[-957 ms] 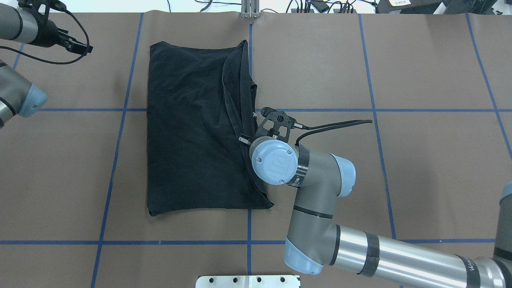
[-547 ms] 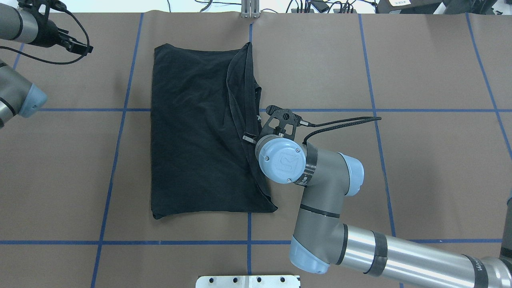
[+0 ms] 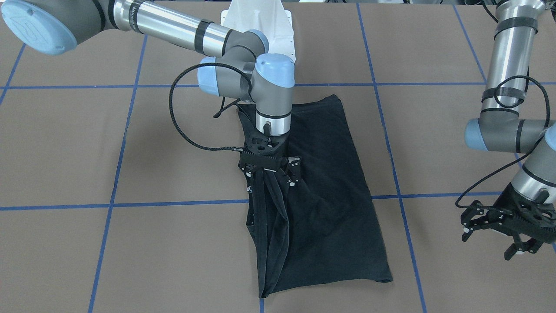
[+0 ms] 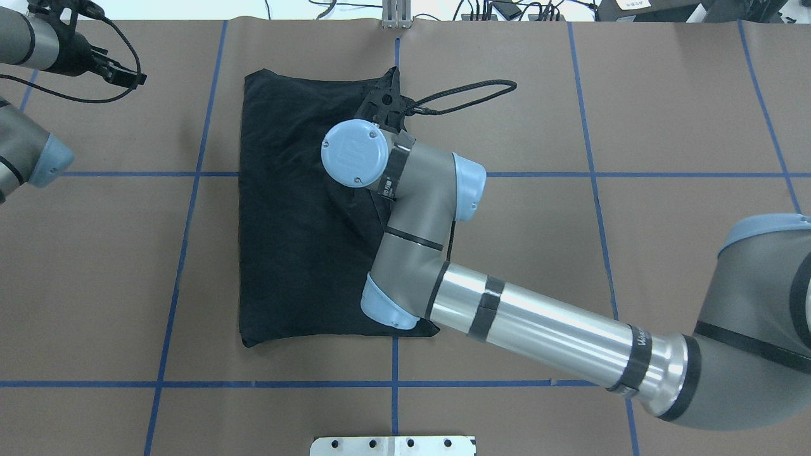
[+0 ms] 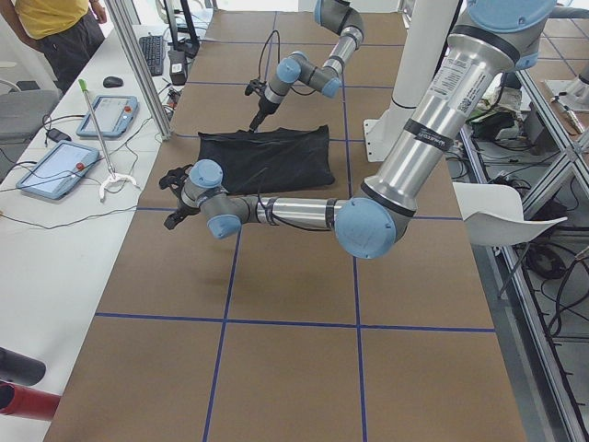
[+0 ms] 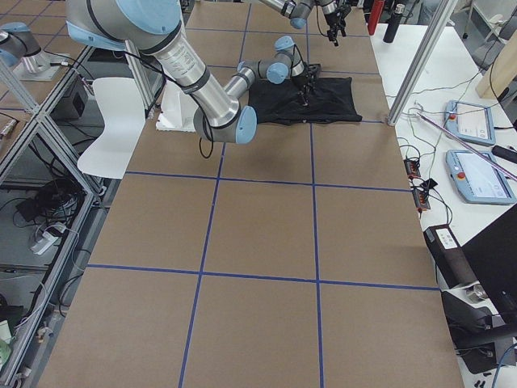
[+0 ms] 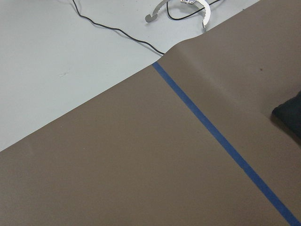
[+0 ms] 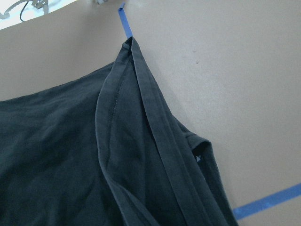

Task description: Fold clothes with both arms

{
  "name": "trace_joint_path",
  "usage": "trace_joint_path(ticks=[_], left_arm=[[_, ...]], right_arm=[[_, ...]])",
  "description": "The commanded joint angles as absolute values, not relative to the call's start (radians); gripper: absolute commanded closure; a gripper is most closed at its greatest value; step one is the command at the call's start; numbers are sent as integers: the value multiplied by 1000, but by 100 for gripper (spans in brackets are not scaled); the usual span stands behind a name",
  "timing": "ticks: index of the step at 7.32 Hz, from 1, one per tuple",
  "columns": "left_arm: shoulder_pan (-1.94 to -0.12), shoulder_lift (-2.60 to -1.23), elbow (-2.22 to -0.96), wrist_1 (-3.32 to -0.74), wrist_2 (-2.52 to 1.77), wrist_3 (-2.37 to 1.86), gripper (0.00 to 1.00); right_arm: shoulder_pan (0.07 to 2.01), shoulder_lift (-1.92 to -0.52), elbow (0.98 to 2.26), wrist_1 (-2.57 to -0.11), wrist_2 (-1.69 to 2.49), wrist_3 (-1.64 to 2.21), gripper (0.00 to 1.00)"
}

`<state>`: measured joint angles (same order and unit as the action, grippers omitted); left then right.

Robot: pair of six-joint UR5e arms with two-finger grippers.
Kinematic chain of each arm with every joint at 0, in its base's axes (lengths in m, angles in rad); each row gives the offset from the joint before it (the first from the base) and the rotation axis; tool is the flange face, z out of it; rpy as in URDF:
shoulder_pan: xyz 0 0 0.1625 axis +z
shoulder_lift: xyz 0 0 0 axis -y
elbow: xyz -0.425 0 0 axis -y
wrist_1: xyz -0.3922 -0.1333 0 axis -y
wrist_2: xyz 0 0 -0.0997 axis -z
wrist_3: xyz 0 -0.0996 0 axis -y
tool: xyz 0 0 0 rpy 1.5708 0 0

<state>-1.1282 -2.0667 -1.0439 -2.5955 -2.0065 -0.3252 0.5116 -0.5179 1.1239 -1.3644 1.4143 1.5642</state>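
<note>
Left gripper (image 3: 490, 242) hangs at the far-left top of my overhead view, fingers spread and nothing between them, above bare brown table (image 4: 633, 253), well apart from the cloth. Its wrist camera shows brown cover, white surface with a black cable beyond it, one blue tape line (image 7: 221, 141) and a black scrap of cloth at the right edge. Moving right: the black T-shirt (image 4: 285, 240) lies left of centre as a rough rectangle, long side running away from the robot. It is mostly flat with soft creases, and no print faces up. Its right-hand edge is drawn up into a narrow ridge of bunched folds. The right gripper (image 3: 269, 174) sits at the top of that ridge, near the shirt's far right corner, pointing down and open above the gathered fabric; cloth fans out beneath it in the front view. The right wrist camera shows the doubled hem running off to a point on the tape. A looped black cable (image 4: 469, 88) trails from the wrist. Further right, the right arm (image 4: 538, 323) reaches in across the shirt's near right corner.
</note>
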Motion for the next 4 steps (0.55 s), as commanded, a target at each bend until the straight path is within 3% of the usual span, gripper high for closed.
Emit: trace_joint_path(ticks=[1, 3, 4], left_arm=[[-1127, -2049, -1063, -2595, -2006, -345, 0], [-1126, -2045, -1065, -2609, -2006, -362, 0], [-1126, -2045, -1065, -2609, -2006, -362, 0]], right_arm=[[535, -420, 941, -1362, 1425, 1549, 26], [535, -365, 869, -1362, 1425, 1548, 41], [532, -332, 818, -1362, 1430, 1548, 43]])
